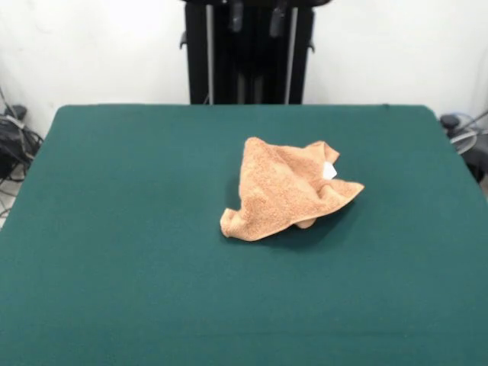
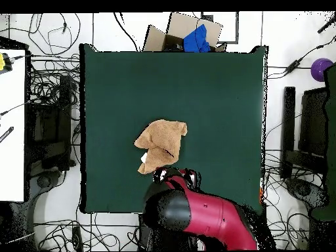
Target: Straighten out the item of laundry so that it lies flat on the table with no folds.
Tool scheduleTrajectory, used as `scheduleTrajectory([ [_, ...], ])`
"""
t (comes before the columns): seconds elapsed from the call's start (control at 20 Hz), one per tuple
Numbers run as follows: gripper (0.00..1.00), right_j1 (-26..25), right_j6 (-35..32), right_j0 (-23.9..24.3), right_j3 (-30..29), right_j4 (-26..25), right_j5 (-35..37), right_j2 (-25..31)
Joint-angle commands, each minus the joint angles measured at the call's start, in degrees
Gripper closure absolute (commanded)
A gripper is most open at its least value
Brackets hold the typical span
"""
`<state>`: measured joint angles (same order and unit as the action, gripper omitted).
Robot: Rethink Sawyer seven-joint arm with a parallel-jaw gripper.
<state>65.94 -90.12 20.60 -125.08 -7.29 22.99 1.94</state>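
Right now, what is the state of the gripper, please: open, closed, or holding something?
Gripper: cannot be told; only the arm's end shows from above, at the towel's edge.

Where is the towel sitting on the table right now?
In the front view the crumpled towel lies slightly right of the table's centre, well clear of every edge. In the overhead view it lies just above the arm.

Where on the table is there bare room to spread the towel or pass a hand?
The crumpled towel sits about mid-table. Bare green felt surrounds it on every side, out to every table edge. In the overhead view only the strip between towel and base-side edge is crowded, where the arm overhangs the felt.
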Motion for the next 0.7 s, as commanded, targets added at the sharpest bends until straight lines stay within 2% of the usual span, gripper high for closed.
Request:
scheduleTrajectory([
  [0.05,0.0,-5.9,5.6,5.8,-4.4,-5.5,-3.7,10.7],
  [0.2,0.0,-8.1,1.3,5.6,-2.0,-6.6,-4.1,9.5],
  [0.35,0.0,-11.3,-4.2,3.9,0.8,-7.1,-4.3,5.5],
  [0.7,0.0,-16.5,-8.3,1.1,4.3,-8.0,-6.9,1.7],
])
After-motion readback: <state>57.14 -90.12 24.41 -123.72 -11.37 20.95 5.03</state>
